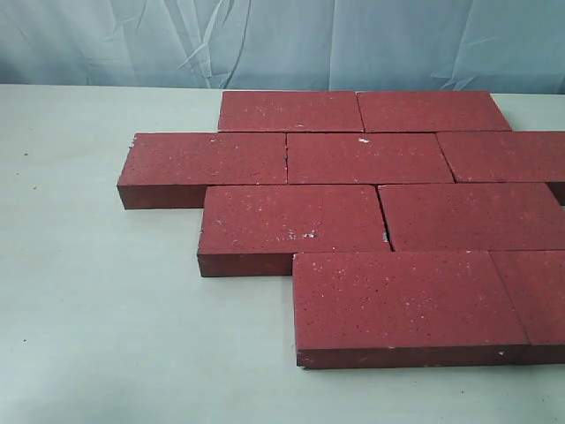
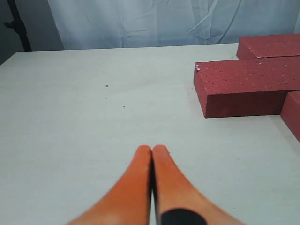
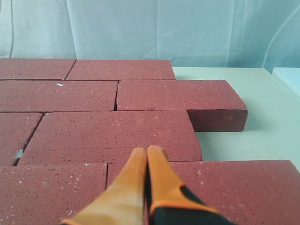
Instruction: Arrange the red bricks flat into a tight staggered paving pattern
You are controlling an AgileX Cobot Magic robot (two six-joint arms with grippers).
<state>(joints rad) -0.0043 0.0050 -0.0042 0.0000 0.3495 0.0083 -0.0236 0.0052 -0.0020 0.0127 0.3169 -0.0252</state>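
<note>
Fingers point(image 2: 136, 183) of the left gripper point(image 2: 151, 150) and right gripper point(image 3: 147, 151) pressed together, empty; red bricks point(image 1: 366, 159) lie flat, staggered, some cut off at the frame edge.

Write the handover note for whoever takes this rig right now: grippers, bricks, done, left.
Left gripper: shut, empty, over the bare table beside the red bricks.
Right gripper: shut, empty, over the red bricks.
Done: every visible brick lies flat, in four staggered rows set close together.
Left: perhaps close the slight chinks at two joints; otherwise nothing obvious.
</note>
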